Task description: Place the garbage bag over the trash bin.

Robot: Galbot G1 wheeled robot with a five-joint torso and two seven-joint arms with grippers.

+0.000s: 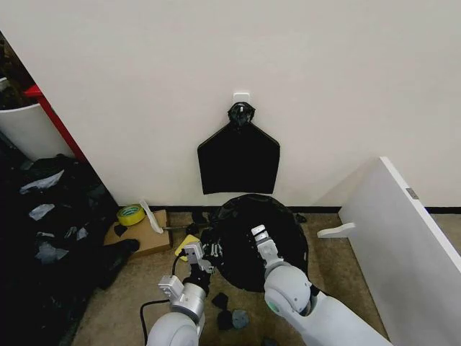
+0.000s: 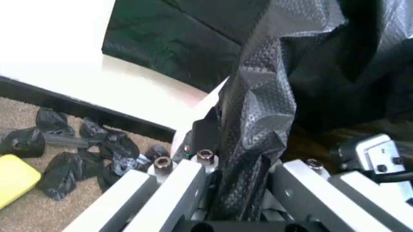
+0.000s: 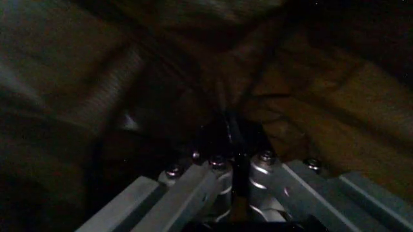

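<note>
The thin black plastic garbage bag (image 1: pixel 248 238) lies spread over the round trash bin (image 1: pixel 245 282), which stands on the tan floor against the white wall; the bin is almost fully covered, so I judge from its round outline. Both grippers work at the bag, the left one at its left edge. The left gripper (image 1: pixel 209 251) is clamped on a bunched fold of the film — the left wrist view shows the embossed plastic squeezed between its jaws. The right gripper (image 1: pixel 256 236) is over the bag's top, and in the right wrist view its jaws are together on dark film.

I judge the step as stretching the bag's mouth over the rim. The next move calls for an outward and downward pull without tearing.

The head view shows a second black bag (image 1: pixel 238 157) hanging on a wall hook — the wrist views show the grips.
</note>
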